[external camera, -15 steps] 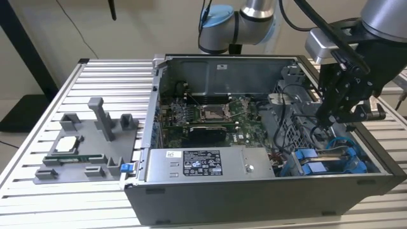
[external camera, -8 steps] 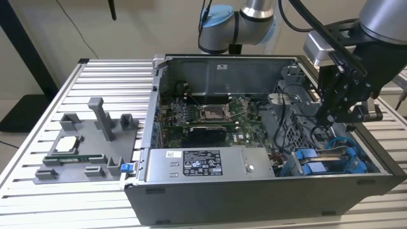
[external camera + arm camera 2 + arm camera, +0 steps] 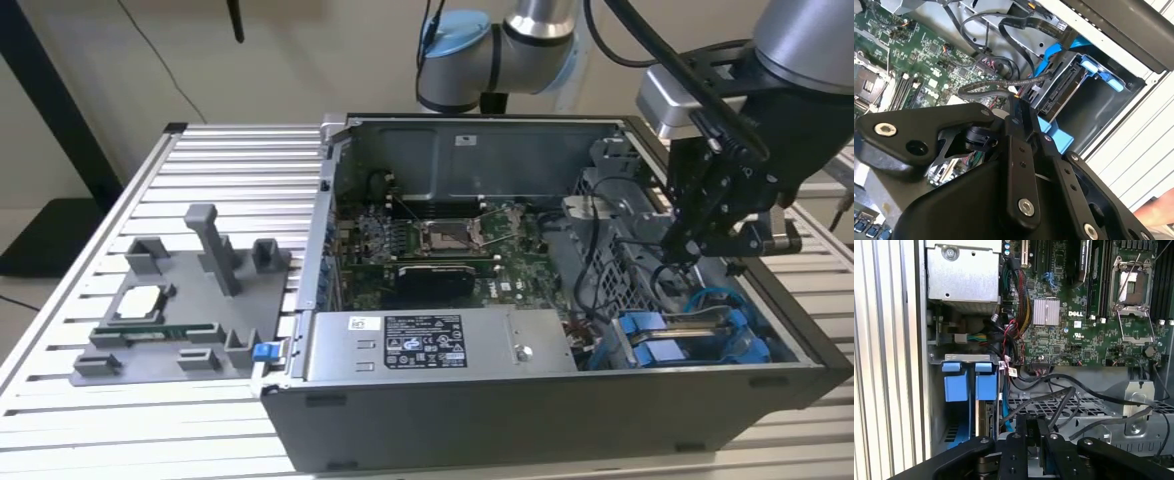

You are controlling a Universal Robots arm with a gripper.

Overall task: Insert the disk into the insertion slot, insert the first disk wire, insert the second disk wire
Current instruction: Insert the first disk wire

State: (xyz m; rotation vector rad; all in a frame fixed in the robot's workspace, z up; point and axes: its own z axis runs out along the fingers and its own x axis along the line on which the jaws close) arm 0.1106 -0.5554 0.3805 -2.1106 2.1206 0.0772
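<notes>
The disk (image 3: 1061, 92), silver-grey in a bright blue carrier, sits inside the insertion slot (image 3: 1104, 100) at the case's front corner on the exterior view's right. There its blue frame (image 3: 674, 345) shows in the bay. My gripper (image 3: 687, 245) hangs just above and behind that bay. Its fingers stand nearly together in both wrist views, shut on a black braided disk wire (image 3: 989, 85) that runs toward the disk's connector edge. In the first wrist view the gripper (image 3: 1038, 422) has black wires (image 3: 1064, 397) leading into it, beside the blue carrier tabs (image 3: 956, 385). The pinch point itself is hidden.
The open computer case (image 3: 534, 410) lies on a slatted metal table (image 3: 227, 160). Inside are the motherboard (image 3: 441, 240), a grey power supply (image 3: 427, 345) and a perforated metal cage (image 3: 1094, 405) with loose cables. A grey fixture tray (image 3: 187, 300) with parts sits on the exterior view's left.
</notes>
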